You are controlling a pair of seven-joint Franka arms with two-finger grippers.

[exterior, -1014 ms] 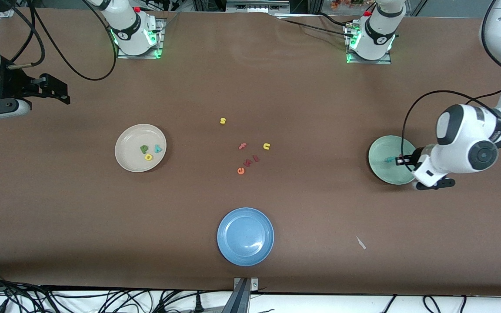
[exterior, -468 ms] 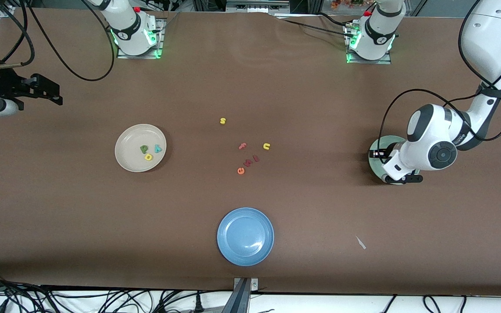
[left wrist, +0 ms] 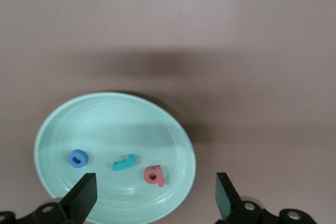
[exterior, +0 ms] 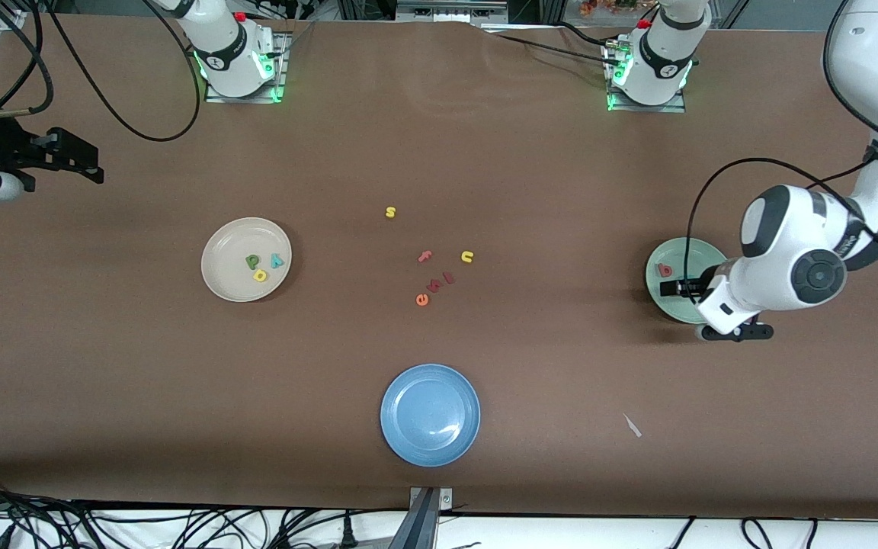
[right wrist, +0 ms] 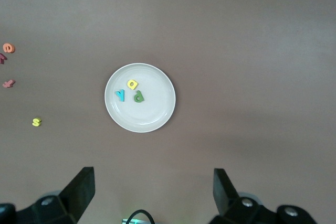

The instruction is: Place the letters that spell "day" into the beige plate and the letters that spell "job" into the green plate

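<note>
Brown worktop (exterior: 530, 175): j, o, b (left wrist: 154, 175) in green plate (left wrist: 63, 124), left gripper (left wrist: 155, 203) above, fingers wide; d, a, y (exterior: 277, 261) in beige plate (exterior: 218, 286). Right gripper (right wrist: 152, 195) wide, waiting. Sorting looks unfinished; next, retract.

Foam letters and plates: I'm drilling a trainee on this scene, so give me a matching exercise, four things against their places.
Things:
1. red-pink foam b
2. green foam d
3. orange foam e
4. round blue plate

Places:
A. in the round beige plate
B. nearest the front camera
C. in the round green plate
D. on the bare brown table

Pairs: 1-C, 2-A, 3-D, 4-B
</note>
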